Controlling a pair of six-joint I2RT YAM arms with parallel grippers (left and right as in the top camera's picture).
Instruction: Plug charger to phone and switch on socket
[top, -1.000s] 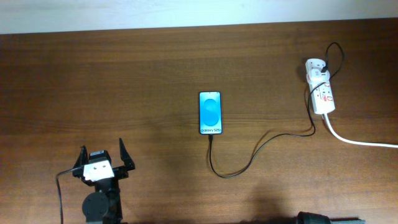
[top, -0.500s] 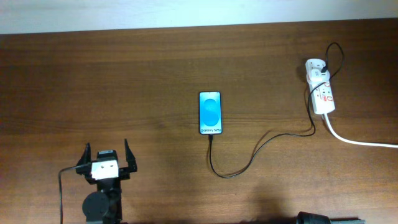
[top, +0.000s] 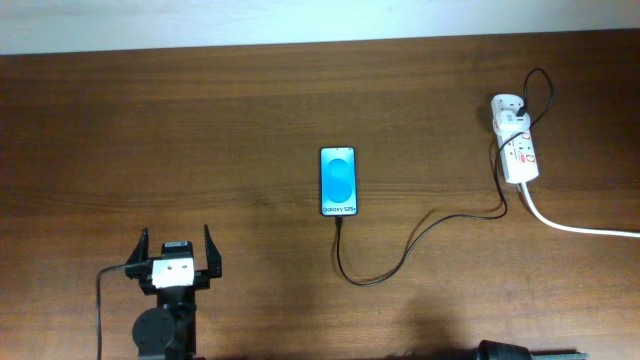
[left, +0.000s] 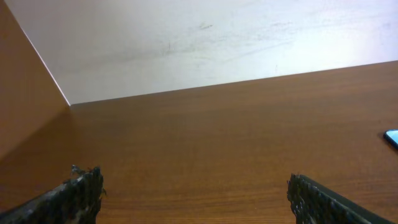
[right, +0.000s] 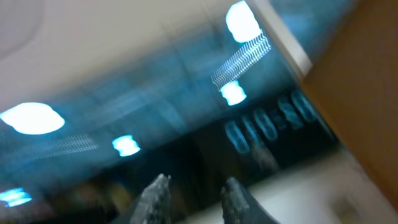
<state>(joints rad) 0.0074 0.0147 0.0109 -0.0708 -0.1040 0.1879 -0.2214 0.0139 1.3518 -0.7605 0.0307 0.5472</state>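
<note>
Down at the near left of the worktop (top: 200, 120), the left gripper (top: 176, 240) has its two fingers spread wide, with nothing between them. Its own camera shows only the finger tips, and a tiny corner of the phone (top: 339, 182) peeks in at the right edge. The phone lies flat in the middle, its blue screen facing up. The charger (top: 357, 284) reaches the phone's near end, but it is too small to see if the plug is in. This thin black cable loops and runs to the socket (top: 520, 155) at the far right, well apart from the phone. The socket's switch is too small to read. A white cord (top: 580, 228) runs off the right edge. The right gripper (right: 194, 183) is very blurry and cut off low down. A small gap shows between its tips, so it is partly open, not pressed together.
</note>
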